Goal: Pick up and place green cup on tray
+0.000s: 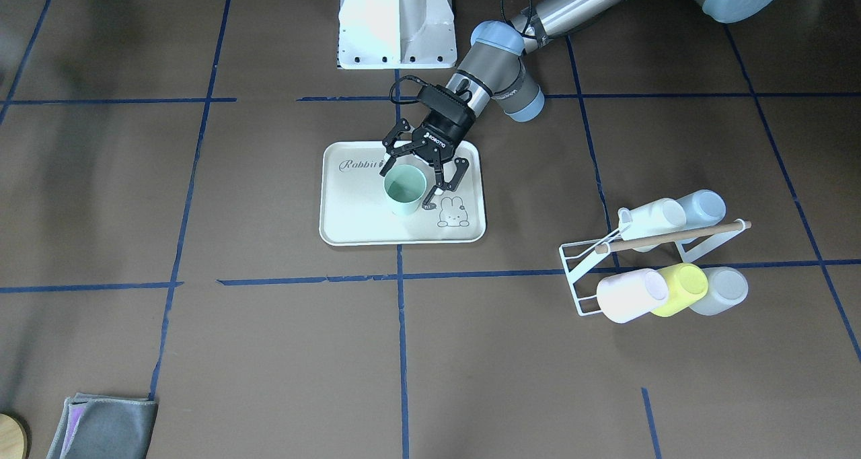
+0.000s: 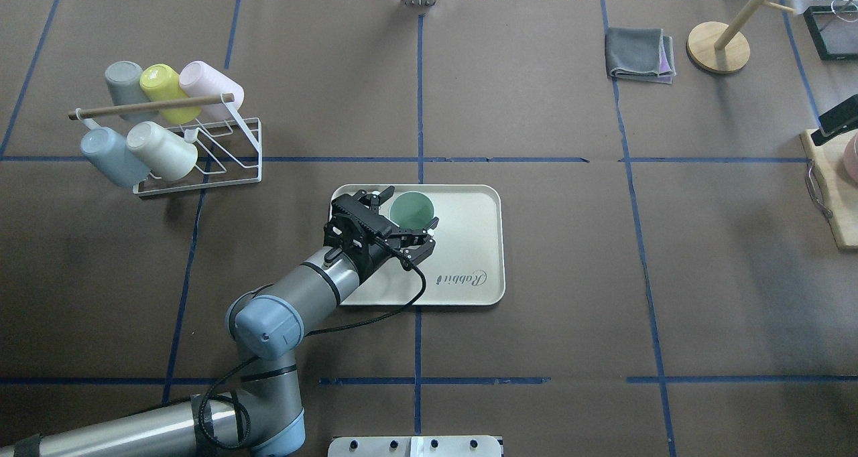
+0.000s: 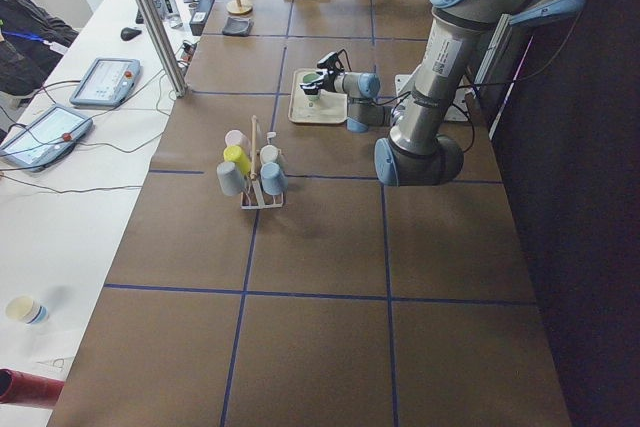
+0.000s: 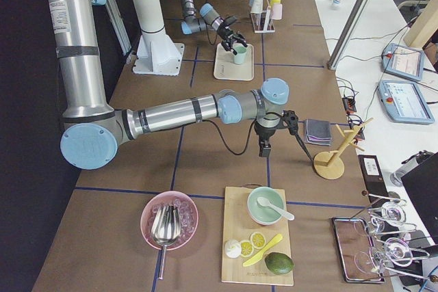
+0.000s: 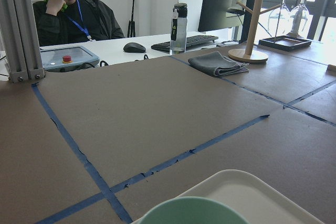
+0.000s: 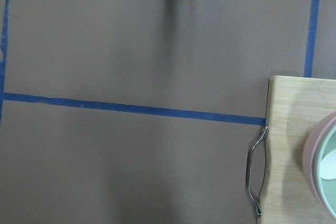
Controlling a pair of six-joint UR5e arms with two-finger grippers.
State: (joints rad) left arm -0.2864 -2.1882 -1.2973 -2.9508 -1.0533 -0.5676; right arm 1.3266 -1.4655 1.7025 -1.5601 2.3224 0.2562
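The green cup [image 1: 405, 190] stands upright on the tray [image 1: 356, 217], near the rabbit print. In the overhead view the cup [image 2: 411, 209] is near the top edge of the tray [image 2: 469, 242]. My left gripper [image 1: 407, 187] reaches in low with its fingers spread on either side of the cup, open. The left wrist view shows the cup's rim [image 5: 191, 211] and a tray corner [image 5: 252, 192] at the bottom. My right gripper [image 4: 265, 147] hangs above the table far from the tray. I cannot tell if it is open or shut.
A white wire rack [image 2: 167, 135] with several cups lying on it stands to my left of the tray. A folded grey cloth [image 2: 640, 53] and a wooden stand [image 2: 718, 41] are at the far right. A wooden board [image 6: 299, 145] with a pink bowl [image 6: 320, 166] lies under the right wrist.
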